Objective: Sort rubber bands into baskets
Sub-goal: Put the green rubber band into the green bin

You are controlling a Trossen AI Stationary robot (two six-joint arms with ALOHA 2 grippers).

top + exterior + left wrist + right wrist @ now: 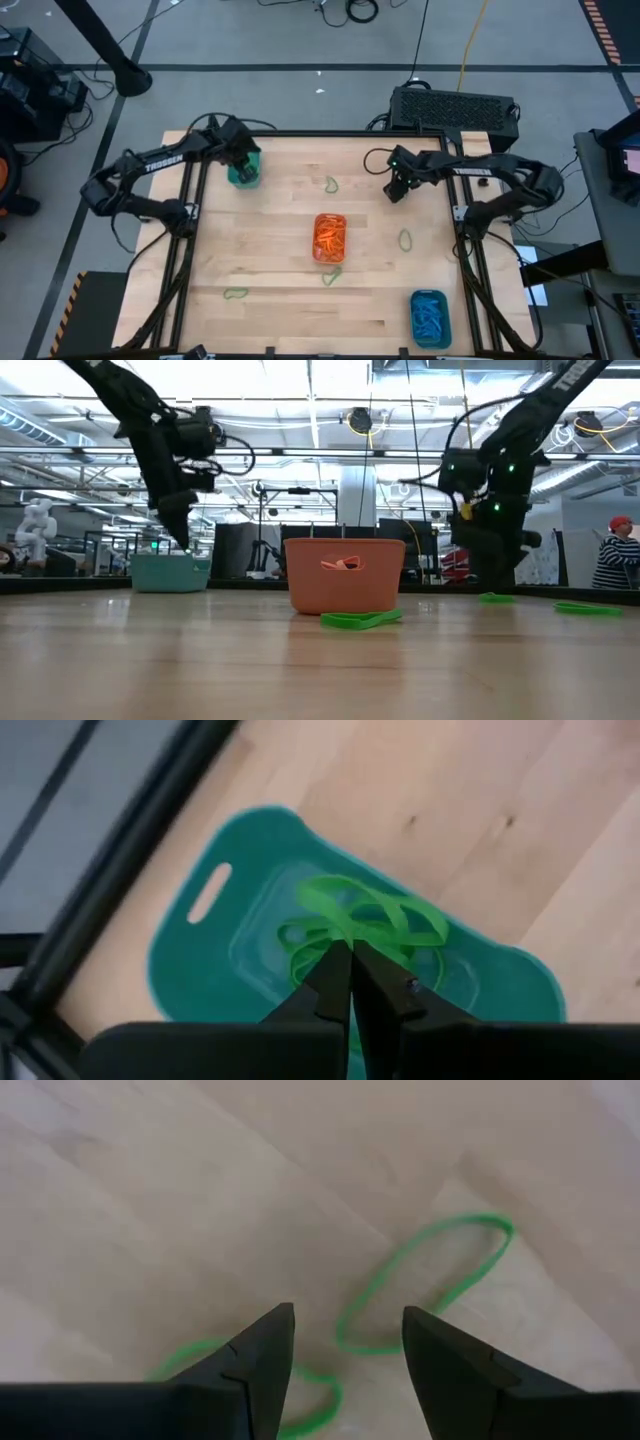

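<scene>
On a pale wooden table (pixel 270 260) framed by black rails, three small baskets sit well apart: a teal basket (pixel 243 172) near the far left corner, an orange basket (pixel 330 238) of orange bands in the middle, and a blue-filled basket (pixel 430 318) at the near right edge. Loose green rubber bands (pixel 331 184) lie scattered on the bare wood. The left gripper (pixel 350 960) hangs over the teal basket with its fingers pressed together above a tangle of green bands (pixel 365 920). The right gripper (pixel 345 1330) hovers toward the far right of the table, fingers spread apart over a green band (pixel 430 1275) on the wood. Beyond the table, a bright workshop shows ceiling lights, cables, and a person in a striped shirt (pixel 612 560) at the right edge.
</scene>
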